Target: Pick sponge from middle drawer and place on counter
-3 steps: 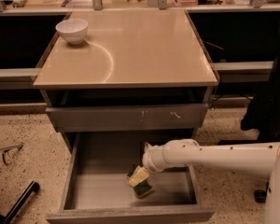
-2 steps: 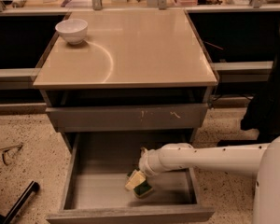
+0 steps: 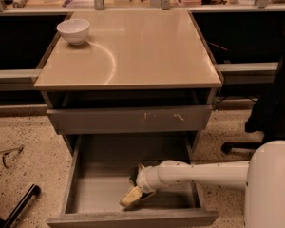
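The middle drawer (image 3: 80, 175) is pulled open below the cabinet, its grey floor showing. My white arm reaches in from the right, and my gripper (image 3: 137, 193) is low over the drawer floor near the front wall. The sponge (image 3: 129, 199) lies right at the gripper's tip, its dark green side showing; the gripper hides part of it. I cannot tell whether it is held. The counter (image 3: 147, 46) is the glossy beige top of the cabinet, above and behind the drawer.
A white bowl (image 3: 73, 30) stands at the counter's far left corner. A shut drawer front with pale scratch marks (image 3: 130, 119) sits above the open drawer. A dark chair (image 3: 275, 103) is at the right, a dark bar (image 3: 19, 207) on the floor at left.
My arm has reached further left and toward the drawer's front. The sponge has stayed about where it was.
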`<control>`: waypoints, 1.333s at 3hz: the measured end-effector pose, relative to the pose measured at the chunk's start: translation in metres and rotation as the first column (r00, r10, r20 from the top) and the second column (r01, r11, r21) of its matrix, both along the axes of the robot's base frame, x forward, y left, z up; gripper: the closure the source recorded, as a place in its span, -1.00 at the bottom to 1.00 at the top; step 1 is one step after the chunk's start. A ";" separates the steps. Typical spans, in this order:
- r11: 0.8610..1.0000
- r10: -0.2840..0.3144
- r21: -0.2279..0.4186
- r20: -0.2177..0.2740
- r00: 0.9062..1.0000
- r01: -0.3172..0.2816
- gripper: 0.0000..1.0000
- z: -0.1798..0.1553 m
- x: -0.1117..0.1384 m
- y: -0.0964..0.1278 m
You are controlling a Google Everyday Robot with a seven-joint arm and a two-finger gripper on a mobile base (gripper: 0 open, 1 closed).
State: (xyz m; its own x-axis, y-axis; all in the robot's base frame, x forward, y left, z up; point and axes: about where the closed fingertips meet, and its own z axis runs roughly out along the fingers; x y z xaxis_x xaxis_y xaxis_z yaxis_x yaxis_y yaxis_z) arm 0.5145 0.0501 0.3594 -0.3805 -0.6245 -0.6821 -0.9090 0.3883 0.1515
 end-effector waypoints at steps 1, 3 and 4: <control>1.000 0.001 0.017 -0.016 1.000 0.000 -0.66 -0.016 -0.004 0.010; 1.000 0.001 0.017 -0.016 1.000 -0.001 0.27 -0.008 -0.003 0.009; 0.999 0.004 0.040 0.006 1.000 -0.004 0.74 0.017 -0.008 0.002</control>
